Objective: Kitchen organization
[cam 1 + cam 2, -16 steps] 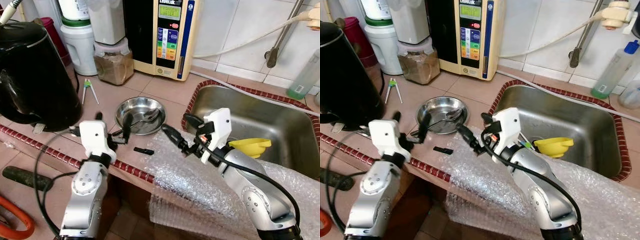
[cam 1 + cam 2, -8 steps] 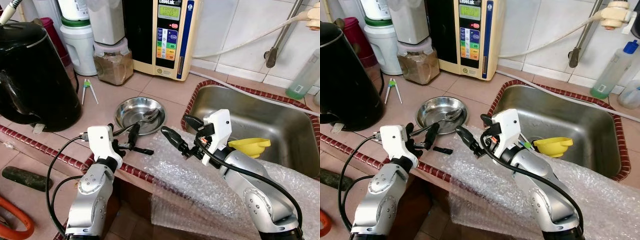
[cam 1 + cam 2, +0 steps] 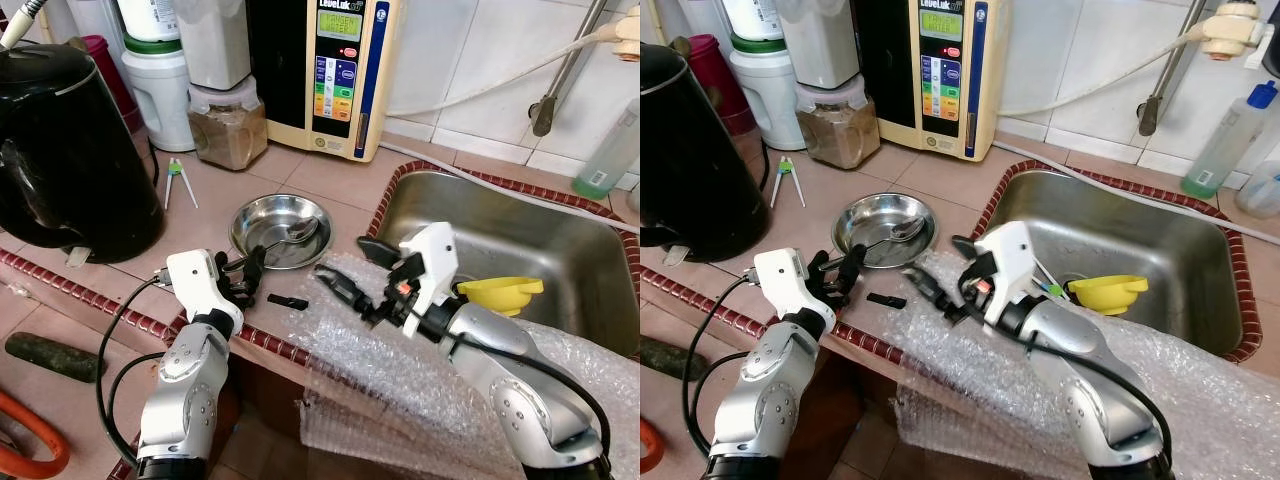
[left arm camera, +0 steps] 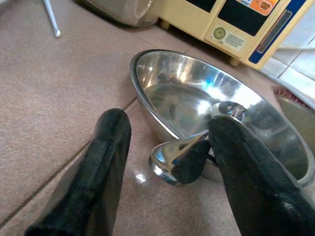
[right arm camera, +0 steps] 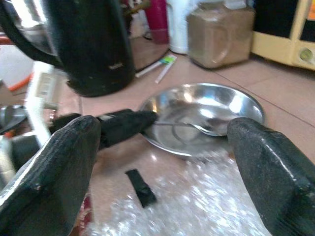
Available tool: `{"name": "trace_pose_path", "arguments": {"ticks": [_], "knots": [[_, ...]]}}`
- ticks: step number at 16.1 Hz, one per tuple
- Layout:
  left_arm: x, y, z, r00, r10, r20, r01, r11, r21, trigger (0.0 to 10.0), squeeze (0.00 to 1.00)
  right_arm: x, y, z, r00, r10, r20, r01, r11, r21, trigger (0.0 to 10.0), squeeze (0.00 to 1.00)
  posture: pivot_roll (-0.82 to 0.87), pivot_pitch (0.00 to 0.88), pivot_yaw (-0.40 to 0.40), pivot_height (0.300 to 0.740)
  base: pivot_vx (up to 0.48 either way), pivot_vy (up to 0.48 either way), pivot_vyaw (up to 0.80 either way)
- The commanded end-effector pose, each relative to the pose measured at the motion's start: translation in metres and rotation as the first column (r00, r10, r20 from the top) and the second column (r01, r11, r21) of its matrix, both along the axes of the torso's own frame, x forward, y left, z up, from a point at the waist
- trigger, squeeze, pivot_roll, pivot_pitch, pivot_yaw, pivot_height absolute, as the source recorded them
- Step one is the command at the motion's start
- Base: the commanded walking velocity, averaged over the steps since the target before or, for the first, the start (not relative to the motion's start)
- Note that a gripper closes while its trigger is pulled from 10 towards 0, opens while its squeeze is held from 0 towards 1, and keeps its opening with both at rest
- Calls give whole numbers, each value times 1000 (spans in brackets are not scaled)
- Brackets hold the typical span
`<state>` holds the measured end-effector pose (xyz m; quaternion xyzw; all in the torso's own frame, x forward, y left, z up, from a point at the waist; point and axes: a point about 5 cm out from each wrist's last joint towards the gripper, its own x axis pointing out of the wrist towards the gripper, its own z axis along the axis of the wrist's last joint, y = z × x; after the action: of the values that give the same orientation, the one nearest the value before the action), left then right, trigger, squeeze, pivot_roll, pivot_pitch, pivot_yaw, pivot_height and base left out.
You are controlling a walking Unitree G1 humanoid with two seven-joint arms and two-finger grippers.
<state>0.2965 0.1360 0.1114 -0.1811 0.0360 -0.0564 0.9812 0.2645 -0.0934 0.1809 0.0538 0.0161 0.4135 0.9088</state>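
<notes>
A shallow steel bowl [image 3: 281,222] sits on the tiled counter with a spoon [image 4: 183,146] in it, whose handle pokes over the rim towards me. My left gripper [image 3: 247,272] is low on the counter at the bowl's near edge. It is open, and the end of the spoon handle lies between its fingers [image 4: 104,162]. My right gripper [image 3: 350,264] hovers open over a sheet of bubble wrap [image 3: 400,370], just right of the bowl and pointing at it. A small black strip [image 3: 288,300] lies on the counter between the two grippers.
A black kettle [image 3: 70,150] stands at the left. A water machine [image 3: 325,70], a jar of brown powder [image 3: 228,125] and white containers line the back. The sink [image 3: 520,230] at the right holds a yellow funnel [image 3: 505,290]. A green bottle [image 3: 608,155] stands beyond it.
My left gripper has come down a little at the spoon handle. My right gripper has shifted slightly left towards the bowl.
</notes>
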Motion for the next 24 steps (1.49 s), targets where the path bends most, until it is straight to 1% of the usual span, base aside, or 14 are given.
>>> {"name": "trace_pose_path", "arguments": {"ticks": [1,3,6,7,8,12,13,17,18,21,22,24], "knots": [[1,-1,-3,1000,5,-29,-6,1000,-11,0,0,-3,1,1,1000,20,3,-20,1000,-13,10000,0,-26,46,6,740,0,0,0],[5,0,-3,999,18,-46,-20,999,-51,0,0,-2,-2,-4,1000,-11,-4,11,999,-42,10000,0,-26,46,6,740,0,0,0],[7,-3,0,999,15,-46,-19,996,-82,0,0,-2,-3,-5,1000,-15,-7,15,999,-46,10000,0,-31,43,18,740,0,0,0],[10,-2,2,998,36,-59,-44,990,-133,0,0,-2,-4,-6,1000,-25,-5,24,998,-49,10000,0,-31,42,20,740,0,0,0],[12,0,3,997,48,-65,-58,986,-156,0,0,-1,-4,-6,1000,-31,-3,30,998,-50,10000,0,-31,42,23,740,0,0,0],[18,4,11,995,79,-66,-91,976,-200,0,0,0,-5,-8,999,-47,1,47,997,-54,10000,0,-29,38,31,740,0,0,0],[20,3,15,995,81,-63,-93,971,-220,0,0,1,-5,-7,998,-55,5,55,997,-52,10000,0,-27,38,37,740,0,0,0],[24,2,25,996,78,-52,-89,965,-246,0,0,4,-5,-9,997,-80,8,80,996,-47,10000,0,-23,39,47,740,0,0,0],[25,3,29,995,84,-45,-92,963,-254,0,0,5,-5,-10,996,-93,10,94,995,-46,10000,0,-23,37,51,740,0,0,0],[28,3,40,997,73,29,-63,964,-259,0,0,8,-8,-10,993,-119,15,119,992,-47,10000,0,-18,31,54,740,0,0,0],[28,2,42,997,73,40,-60,962,-266,0,0,9,-8,-10,992,-125,17,126,991,-46,10000,0,-18,29,54,740,0,0,0],[30,2,49,994,61,92,-36,967,-252,0,0,13,-11,-11,987,-157,23,158,986,-45,10000,0,-19,24,53,740,0,0,0]]}}
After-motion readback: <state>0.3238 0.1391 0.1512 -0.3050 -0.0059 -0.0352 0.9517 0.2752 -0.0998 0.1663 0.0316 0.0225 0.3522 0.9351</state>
